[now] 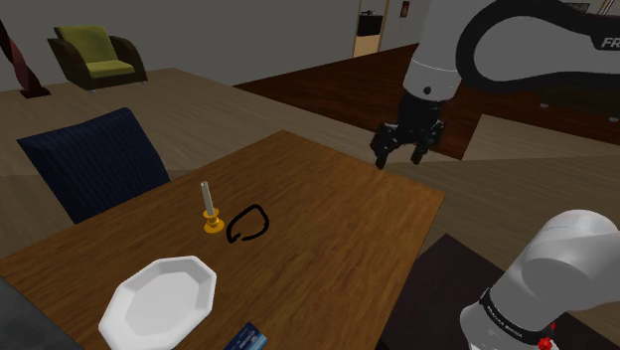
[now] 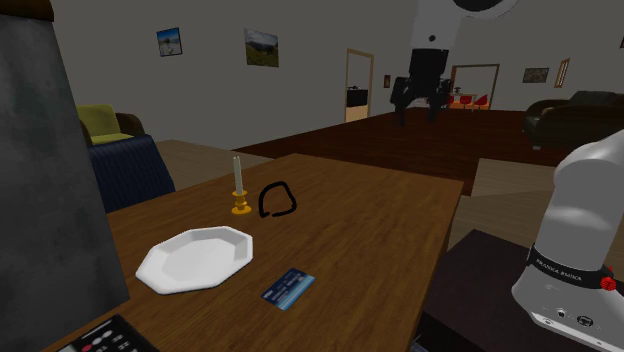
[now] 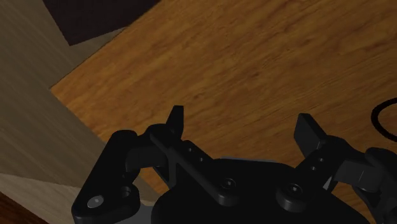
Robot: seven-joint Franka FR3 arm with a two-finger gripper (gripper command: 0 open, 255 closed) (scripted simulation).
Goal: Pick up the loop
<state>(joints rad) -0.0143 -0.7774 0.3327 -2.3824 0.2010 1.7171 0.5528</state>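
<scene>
The loop (image 1: 247, 224) is a thin black ring lying flat on the wooden table (image 1: 338, 229), just beside a small candlestick. In the second exterior view the loop (image 2: 277, 201) lies right of the candle, and a short arc of the loop (image 3: 383, 118) shows past the gripper in the wrist view. My black gripper (image 1: 403, 157) hangs open high above the table's far corner, well away from the loop, with nothing between its fingers. From the second exterior view the gripper (image 2: 417, 112) is up in the air above the table's far end. The fingertips (image 3: 175, 118) stand wide apart.
An orange candlestick with a pale candle (image 1: 210, 211) stands next to the loop. A white octagonal plate (image 1: 161, 300) and a blue card (image 2: 288, 288) lie nearer the table's front. A dark blue chair (image 1: 99, 159) stands at the shoulder view's left side.
</scene>
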